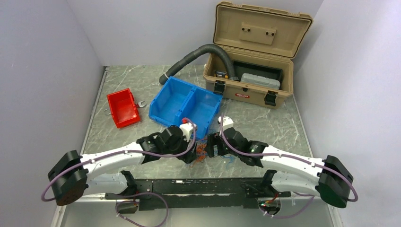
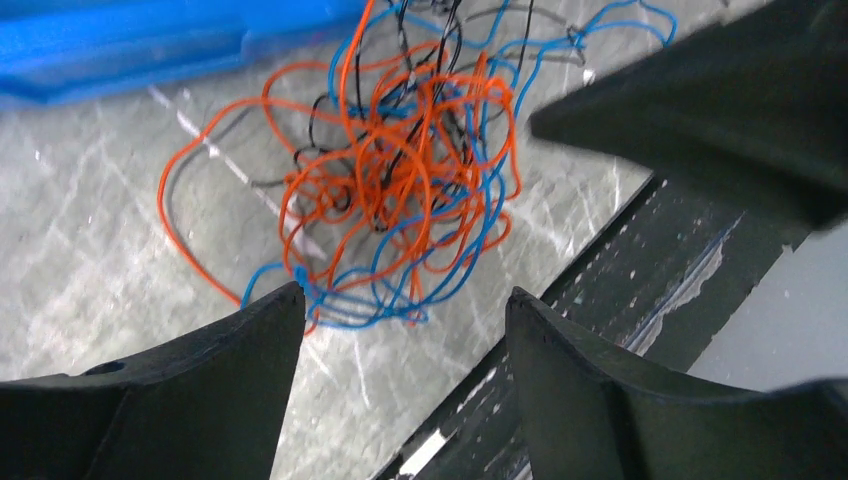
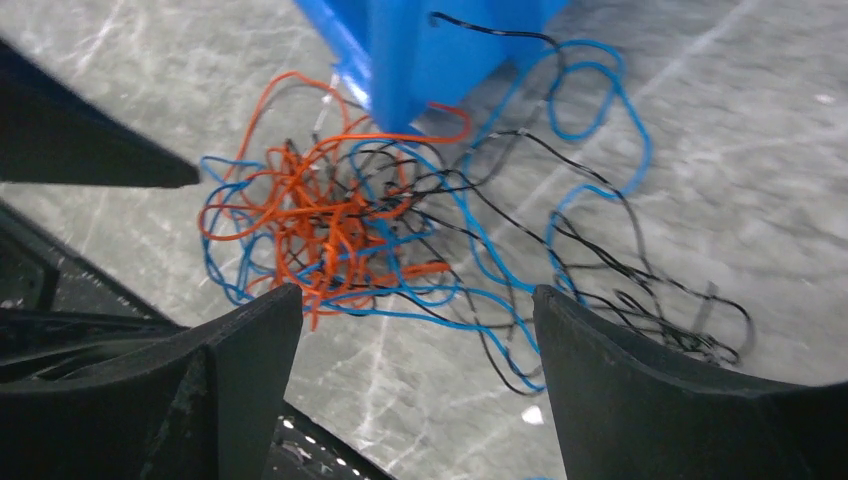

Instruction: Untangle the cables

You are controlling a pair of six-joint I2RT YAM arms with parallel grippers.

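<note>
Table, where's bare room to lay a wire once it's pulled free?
Widest bare table: right of the blue bin, in front of the toolbox, beyond the right arm. Another patch: between the red bin and the left arm. Crowded: the near middle, where the cables lie at the blue bin's near corner beneath the open left gripper and right gripper.

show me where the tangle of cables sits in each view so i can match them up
Top external: the cables lie low in the centre, just on the near side of the blue bin.
Left wrist: the cables are upper centre; the blue bin runs along the top left.
Right wrist: the cables are left of centre; a blue bin corner is at top centre.
Shared landmark: the blue bin.
</note>
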